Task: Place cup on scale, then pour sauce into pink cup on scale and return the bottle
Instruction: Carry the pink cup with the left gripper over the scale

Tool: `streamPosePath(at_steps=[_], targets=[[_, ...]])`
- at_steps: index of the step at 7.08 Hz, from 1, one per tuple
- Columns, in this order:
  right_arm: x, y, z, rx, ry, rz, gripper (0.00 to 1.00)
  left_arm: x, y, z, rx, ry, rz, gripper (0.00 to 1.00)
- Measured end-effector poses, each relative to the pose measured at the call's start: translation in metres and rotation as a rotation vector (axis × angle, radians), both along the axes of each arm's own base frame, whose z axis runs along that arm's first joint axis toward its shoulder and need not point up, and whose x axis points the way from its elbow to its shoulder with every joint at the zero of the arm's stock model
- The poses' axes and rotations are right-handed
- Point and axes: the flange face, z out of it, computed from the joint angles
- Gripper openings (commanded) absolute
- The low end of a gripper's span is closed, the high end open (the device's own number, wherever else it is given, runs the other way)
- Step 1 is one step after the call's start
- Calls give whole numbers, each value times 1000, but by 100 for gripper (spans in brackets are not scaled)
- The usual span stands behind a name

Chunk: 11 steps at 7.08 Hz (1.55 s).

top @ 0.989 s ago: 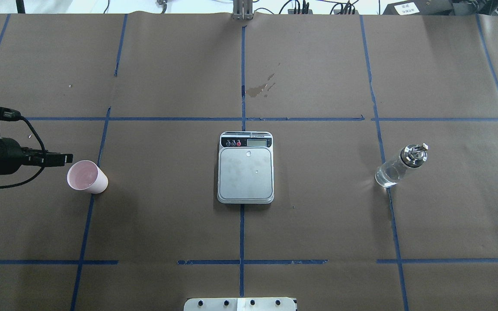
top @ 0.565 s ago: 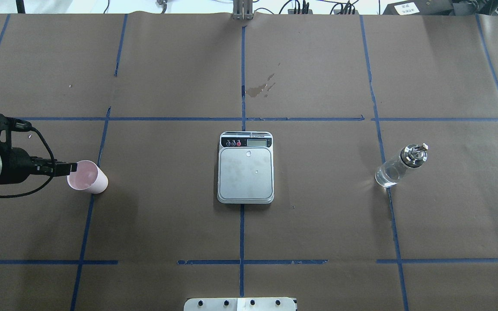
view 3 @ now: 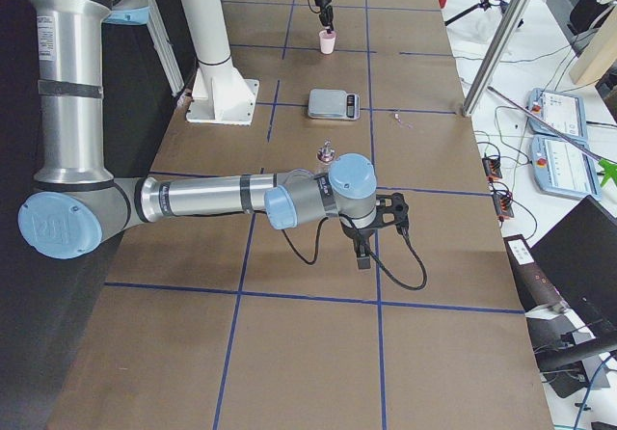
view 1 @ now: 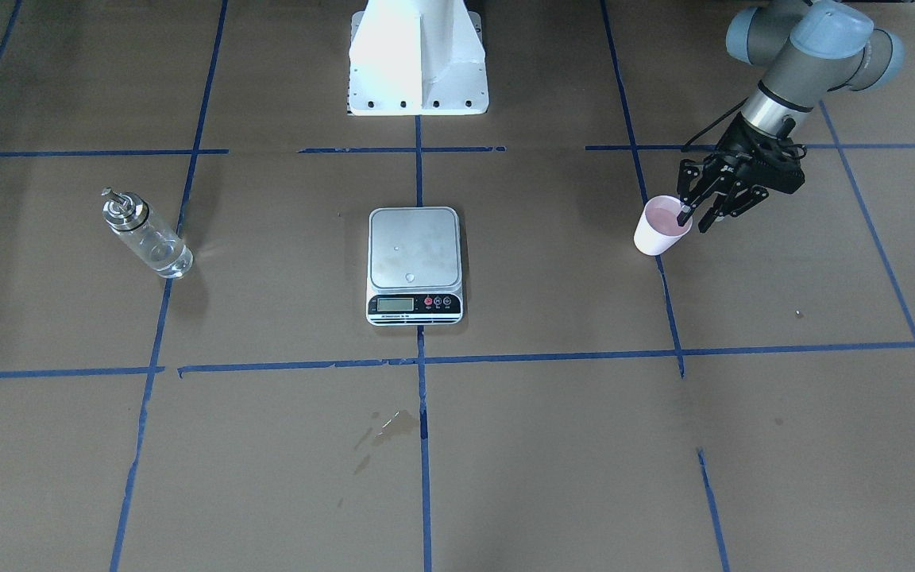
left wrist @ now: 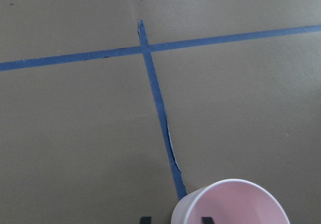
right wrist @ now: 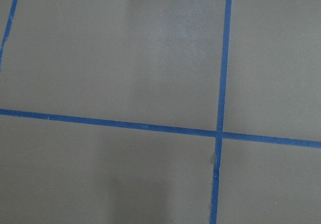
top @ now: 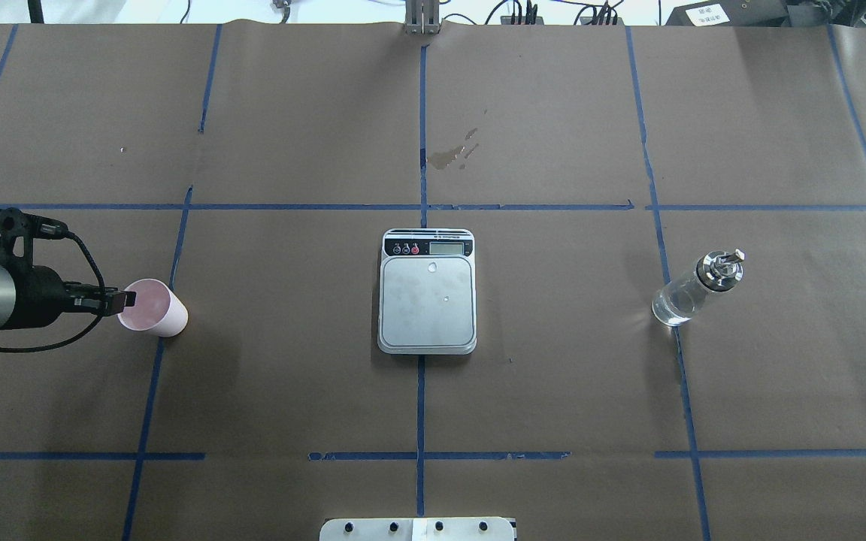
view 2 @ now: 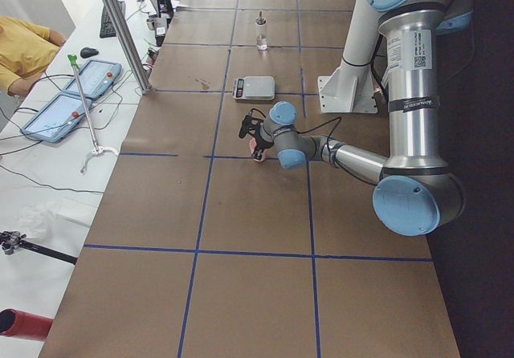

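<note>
Far left: left gripper point(top: 123, 300) comes in low and pointing mostly down, tips at the near-side rim of the cup point(top: 155, 315). Jaws are apart and straddle the cup wall. In the wrist view one dark fingertip point(left wrist: 145, 219) sits outside the wall and the other inside the pink interior. They are not clamped, with a gap on both sides. The cup stands upright on the brown paper table point(top: 290, 391), mouth up and empty-looking. It touches a blue tape line point(top: 149, 391) and is well apart from the scale.

Centre: scale point(top: 427, 304) lies flat on the middle tape line with its display strip on the far side from the robot. The steel platform carries only a couple of small droplets point(top: 433, 267). Beyond it is a darker wet stain point(top: 454, 154) on the paper.

Right: bottle point(top: 692, 294) stands upright on a tape line, metal pourer cap on top, clear glass, nothing touching it. It is well apart from the scale.

Right gripper point(view 3: 364, 252) shows only in the right side view, pointing down over bare paper on the outer side of the bottle. Can't tell whether it is open or closed. Its wrist view shows just paper and tape.
</note>
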Motion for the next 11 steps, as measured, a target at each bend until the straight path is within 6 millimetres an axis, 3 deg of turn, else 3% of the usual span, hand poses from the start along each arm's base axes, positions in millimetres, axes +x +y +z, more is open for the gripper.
streamPosePath(at_steps=[4, 6, 8, 10, 11], targets=[[0, 2, 1, 0, 1, -2, 100, 1, -3, -9, 16, 12, 0, 0], [0, 2, 0, 2, 1, -2, 100, 7, -12, -26, 28, 25, -8, 0], [0, 5, 0, 1, 0, -1, 100, 31, -39, -69, 34, 17, -35, 0], [0, 9, 0, -1, 0, -1, 100, 70, -74, -147, 8, -23, -98, 0], [0, 10, 1, -3, 0, -1, 100, 96, -80, -192, -36, -32, -114, 0]])
